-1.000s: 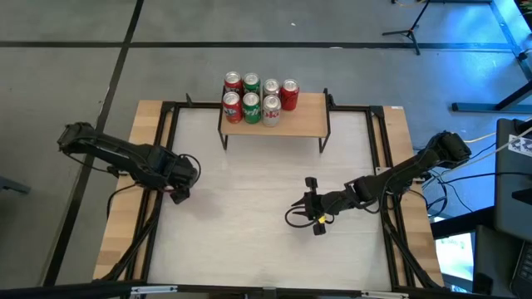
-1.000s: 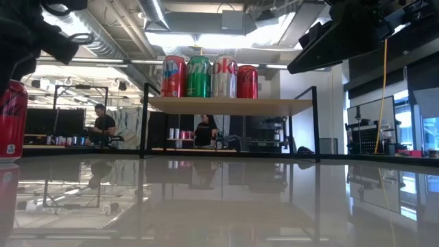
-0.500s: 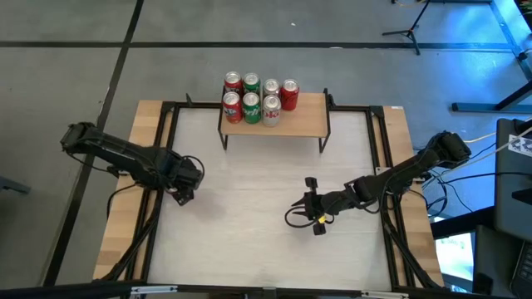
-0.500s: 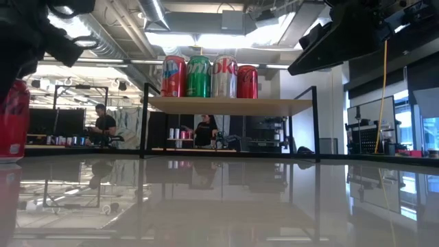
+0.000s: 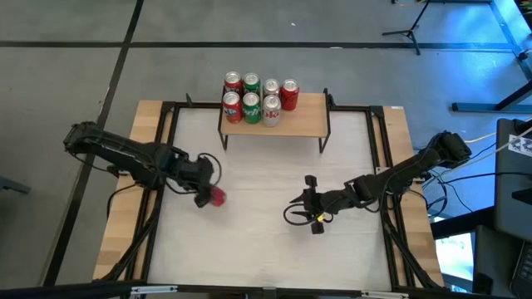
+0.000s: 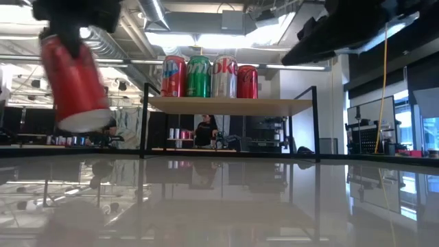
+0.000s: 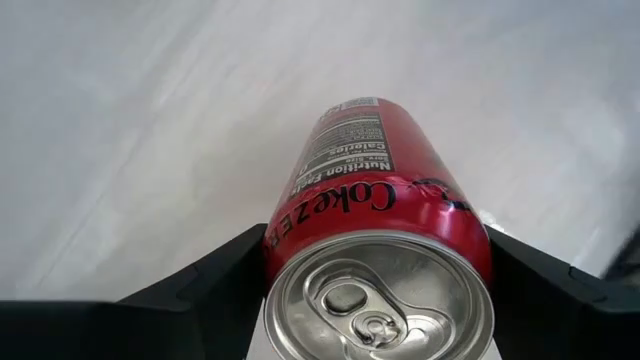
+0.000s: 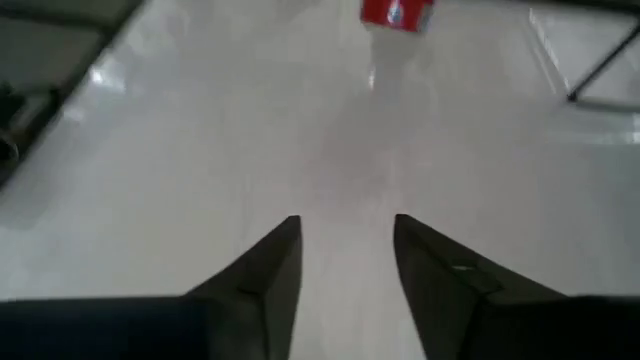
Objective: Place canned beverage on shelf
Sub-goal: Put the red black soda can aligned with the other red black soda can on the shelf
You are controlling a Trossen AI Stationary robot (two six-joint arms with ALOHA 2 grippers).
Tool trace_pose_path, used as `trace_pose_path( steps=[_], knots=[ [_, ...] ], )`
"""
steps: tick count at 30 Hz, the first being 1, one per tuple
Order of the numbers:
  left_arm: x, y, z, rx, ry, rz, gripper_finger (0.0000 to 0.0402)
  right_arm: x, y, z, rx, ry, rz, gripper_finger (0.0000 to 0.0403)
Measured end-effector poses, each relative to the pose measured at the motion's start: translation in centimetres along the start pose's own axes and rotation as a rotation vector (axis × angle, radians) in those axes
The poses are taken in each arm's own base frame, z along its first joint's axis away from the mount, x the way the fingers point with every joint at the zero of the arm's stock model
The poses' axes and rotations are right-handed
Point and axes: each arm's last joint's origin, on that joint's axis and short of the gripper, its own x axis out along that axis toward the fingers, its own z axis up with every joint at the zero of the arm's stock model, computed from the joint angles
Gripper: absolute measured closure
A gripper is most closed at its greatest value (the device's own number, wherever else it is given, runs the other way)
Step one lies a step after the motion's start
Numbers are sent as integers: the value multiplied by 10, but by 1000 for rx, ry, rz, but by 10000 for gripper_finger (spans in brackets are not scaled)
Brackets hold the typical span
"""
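Presently, the task stands partly complete; seven cans already occupy the shelf, packed in two rows toward its left end, and the right end of the board is bare.

The left gripper is clamped on a red cola can; the left wrist view shows the can seated between both dark fingers, lid toward the camera. In the low view the can hangs clear of the tabletop, tilted, base downward; it is therefore lifted but not yet transported. Its position is over the left-centre of the tabletop, well apart from the shelf.

The right gripper waits near the table centre, off to the right; its fingers stand parted with nothing between them.

Remaining steps, as a judgement:
- carry the can toward the far edge of the table, to the shelf;
- raise it above board level; the board sits well above the tabletop in the low view;
- bring it upright and set it on the bare right portion, just beside the standing cans;
- release and withdraw.

The tilt needs correcting before set-down; otherwise the can may tip or knock its neighbours.
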Motion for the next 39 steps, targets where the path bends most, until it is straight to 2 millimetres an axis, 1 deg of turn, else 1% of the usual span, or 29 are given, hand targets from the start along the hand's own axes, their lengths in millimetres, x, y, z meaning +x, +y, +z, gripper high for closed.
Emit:
trace_pose_path(
  steps=[5,8,11,17,20,25,28,32,36,39],
  knots=[
    [25,-21,15,80,-26,-63,114,-22,-2,15,28,204,20,190],
    [43,-32,24,110,20,-62,114,-28,-2,16,65,294,14,169],
    [55,-47,36,157,44,-22,114,-32,1,14,63,322,-15,159],
    [66,-85,66,218,17,19,114,-34,12,0,26,339,-89,162],
    [68,-103,80,229,13,45,114,-37,17,-6,5,358,-125,167],
    [78,-123,104,252,25,72,114,-43,26,-16,-31,378,-188,170],
    [86,-132,119,274,16,67,114,-46,31,-22,-51,369,-224,170],
    [98,-137,136,299,17,67,114,-51,39,-33,-69,362,-252,171],
    [106,-141,147,321,11,67,113,-54,42,-45,-46,379,-289,171],
    [111,-142,151,334,35,75,112,-53,41,-50,-17,385,-301,171]
  ],
)
